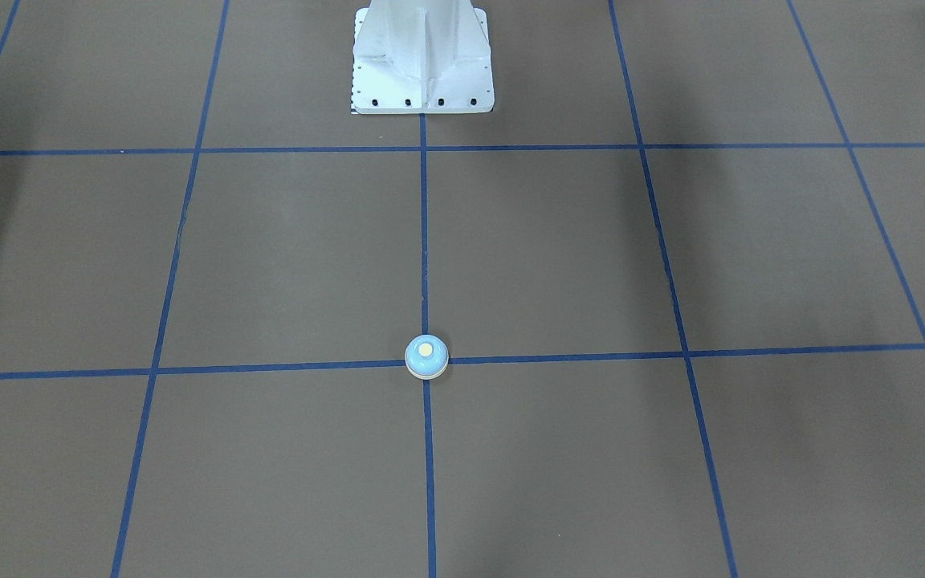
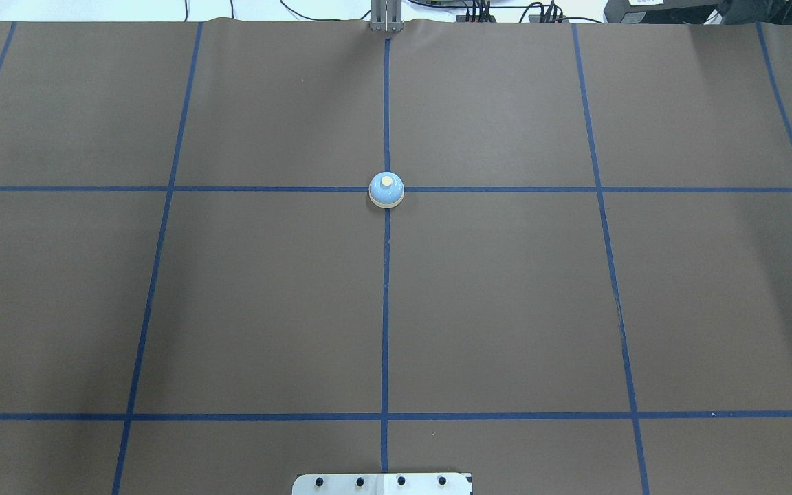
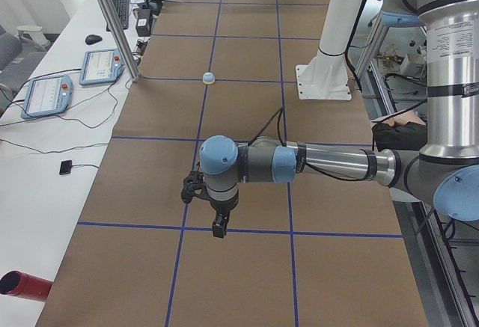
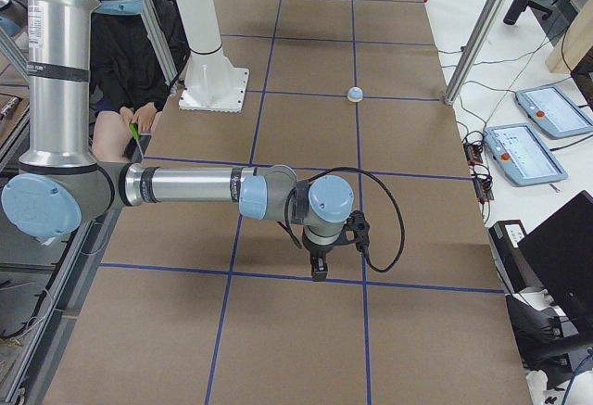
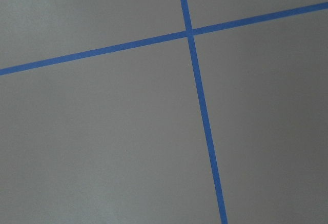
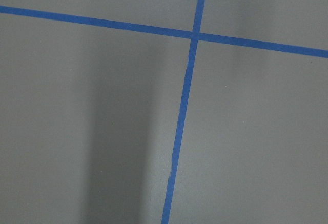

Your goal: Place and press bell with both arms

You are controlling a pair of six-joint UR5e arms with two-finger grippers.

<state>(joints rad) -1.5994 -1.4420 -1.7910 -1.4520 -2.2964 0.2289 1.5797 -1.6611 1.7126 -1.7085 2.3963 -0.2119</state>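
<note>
The table is covered in brown paper with a blue tape grid; teach pendants lie on a bench alongside. The bell stands upright on a tape crossing, well apart from the left gripper and right gripper, whose open or closed state cannot be determined. Risk: an off-centre pinch on the smooth dome may eject or tip the bell; an off-button press may slide it across the paper.

The bell stands on the table at a tape crossing, straight ahead of the pedestal. The left gripper and right gripper hang over opposite table ends, well apart from it.
</note>
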